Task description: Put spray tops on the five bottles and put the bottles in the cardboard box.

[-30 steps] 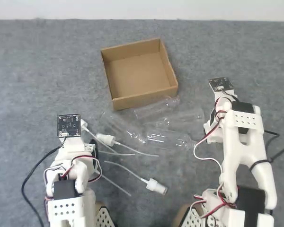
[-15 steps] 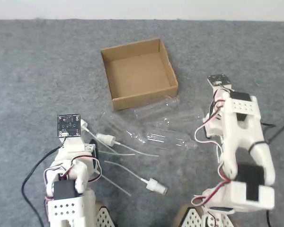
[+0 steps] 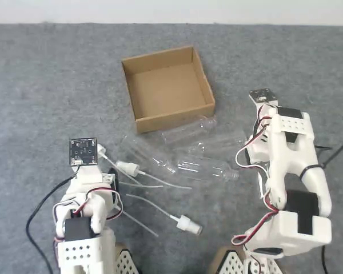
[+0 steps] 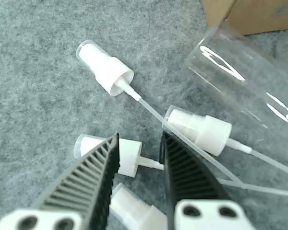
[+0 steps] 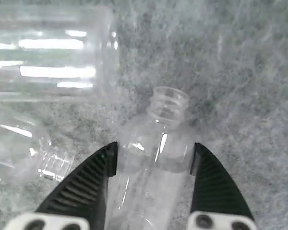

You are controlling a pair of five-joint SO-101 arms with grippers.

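Closest to me, between the two arm bases, a lone spray top [image 3: 188,224] lies on the grey carpet [image 3: 40,97], its thin dip tube trailing off toward the left arm. A little farther on, the left gripper [image 4: 140,138] hangs low over a huddle of spray tops [image 4: 198,129]. Its black ridged jaws are parted and hold nothing. One white top [image 4: 127,158] lies right under the gap with its stem crossing between the fingers. An outlying top [image 4: 104,72] rests on its side a little beyond, apart from the rest. Over on the other side, the right gripper [image 5: 155,147] is down at the carpet astride a capless bottle [image 5: 153,167]. Its jaws are partly closed, one on each side of the bottle's shoulder and very close to its walls, though I can't tell whether they touch it. The bare threaded neck pokes out just past the fingertips. Beyond both grippers, the other clear bottles [image 3: 186,132] lie on their sides in a loose cluster in the middle of the carpet, all without tops as far as I can see, with a few dip tubes on their near side. Farthest off sits the cardboard box [image 3: 174,118], open at the top with its plain brown floor showing. The nearest bottle of the cluster lies just beside its front wall.
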